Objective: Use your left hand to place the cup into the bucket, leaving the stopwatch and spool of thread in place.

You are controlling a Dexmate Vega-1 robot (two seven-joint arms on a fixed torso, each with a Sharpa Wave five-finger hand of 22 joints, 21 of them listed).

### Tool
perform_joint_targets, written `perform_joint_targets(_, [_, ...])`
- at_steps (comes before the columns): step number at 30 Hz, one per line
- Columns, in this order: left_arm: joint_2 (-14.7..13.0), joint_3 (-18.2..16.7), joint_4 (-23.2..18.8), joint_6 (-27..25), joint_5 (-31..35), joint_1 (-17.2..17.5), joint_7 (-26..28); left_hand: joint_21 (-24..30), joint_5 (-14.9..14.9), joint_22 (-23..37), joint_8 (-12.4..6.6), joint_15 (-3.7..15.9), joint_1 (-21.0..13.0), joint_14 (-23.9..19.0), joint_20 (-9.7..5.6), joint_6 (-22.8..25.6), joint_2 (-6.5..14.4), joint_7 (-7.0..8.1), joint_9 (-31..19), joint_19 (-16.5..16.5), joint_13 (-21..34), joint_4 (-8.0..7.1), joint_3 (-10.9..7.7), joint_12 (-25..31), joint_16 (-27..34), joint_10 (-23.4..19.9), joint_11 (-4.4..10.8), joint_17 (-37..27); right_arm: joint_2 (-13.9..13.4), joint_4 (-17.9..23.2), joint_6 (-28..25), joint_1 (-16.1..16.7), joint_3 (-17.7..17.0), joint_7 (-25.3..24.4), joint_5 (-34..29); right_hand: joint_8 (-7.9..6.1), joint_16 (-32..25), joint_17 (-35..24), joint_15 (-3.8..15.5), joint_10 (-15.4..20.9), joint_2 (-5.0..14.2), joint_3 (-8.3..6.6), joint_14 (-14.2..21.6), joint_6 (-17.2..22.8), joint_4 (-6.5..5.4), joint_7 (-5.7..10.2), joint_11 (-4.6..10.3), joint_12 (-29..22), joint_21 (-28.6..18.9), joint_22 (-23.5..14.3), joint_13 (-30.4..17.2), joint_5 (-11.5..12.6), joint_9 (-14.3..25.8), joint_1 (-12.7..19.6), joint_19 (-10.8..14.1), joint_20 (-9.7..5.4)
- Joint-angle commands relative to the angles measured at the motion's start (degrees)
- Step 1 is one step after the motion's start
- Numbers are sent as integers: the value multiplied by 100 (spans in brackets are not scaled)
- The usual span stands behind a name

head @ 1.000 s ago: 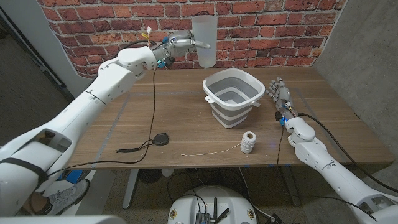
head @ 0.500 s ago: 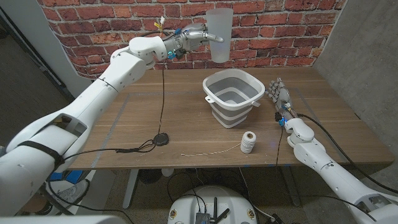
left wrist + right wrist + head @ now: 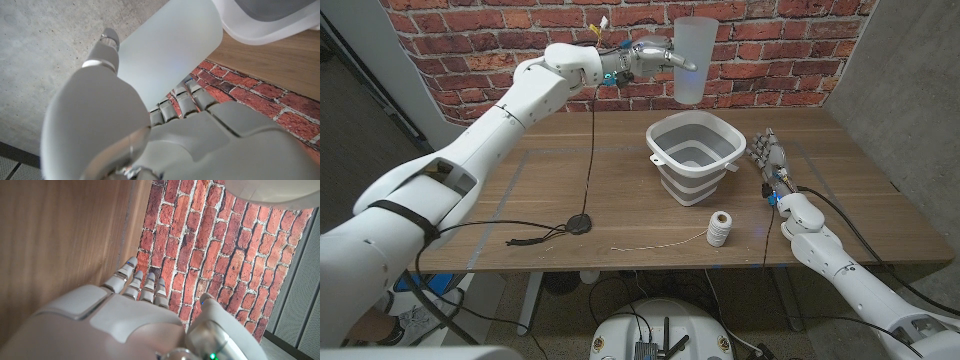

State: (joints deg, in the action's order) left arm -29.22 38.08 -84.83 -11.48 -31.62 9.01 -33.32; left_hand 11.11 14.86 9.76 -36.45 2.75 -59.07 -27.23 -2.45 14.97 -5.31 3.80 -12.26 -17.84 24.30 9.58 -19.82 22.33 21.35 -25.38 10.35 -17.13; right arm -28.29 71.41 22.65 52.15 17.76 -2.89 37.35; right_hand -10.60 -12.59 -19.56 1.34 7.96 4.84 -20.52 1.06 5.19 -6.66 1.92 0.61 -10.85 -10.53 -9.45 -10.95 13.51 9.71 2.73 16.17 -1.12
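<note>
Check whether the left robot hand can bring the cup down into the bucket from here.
Probably yes. The left robot hand holds the cup in the air above and just behind the bucket, whose open mouth faces up with nothing showing between them.

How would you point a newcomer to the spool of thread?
Start at the grey-and-white bucket standing on the wooden table. Just in front of it, toward the table's near edge, stands the spool of thread. It is a small white upright cylinder with a loose strand trailing toward the black stopwatch.

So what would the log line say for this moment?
left hand: holds cup above bucket | right hand: idle | stopwatch, spool: on table
</note>
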Motion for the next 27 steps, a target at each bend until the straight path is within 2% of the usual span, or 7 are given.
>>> perform_joint_targets(1, [376, 407, 696, 99, 342, -503, -565, 44, 51, 15, -44, 1001, -386, -40, -540, 93, 675, -14, -3, -74, 15, -31, -34, 8, -38, -123, 52, -9, 19, -44, 44, 32, -33, 43, 62, -17, -44, -11, -12, 52, 343, -13, 27, 51, 34, 15, 8, -47, -45, -26, -13, -16, 29, 42, -5, 23])
perform_joint_targets(12, [769, 681, 1309, 200, 587, -774, -931, 53, 76, 18, -59, 997, -379, -60, -527, 132, 687, -3, -3, -109, 31, -27, -46, 3, -61, -161, 67, 13, 40, -127, 117, 33, -64, 106, 113, -17, -52, -16, -12, 52, 346, -12, 27, 56, 38, 13, 8, -47, -44, -26, -13, -25, 29, 40, -6, 23])
perform_joint_targets(27, [1052, 1051, 1774, 102, 903, -1051, -1468, 52, 101, 22, -53, 1002, -375, -42, -533, 117, 697, -1, -2, -124, 55, -20, -43, -27, -92, -156, 61, 28, 27, -125, 178, 94, -115, 113, 150, -15, -63, -25, -10, 56, 346, -7, 25, 62, 42, 15, 3, -49, -45, -26, -13, -37, 30, 31, 0, 21])
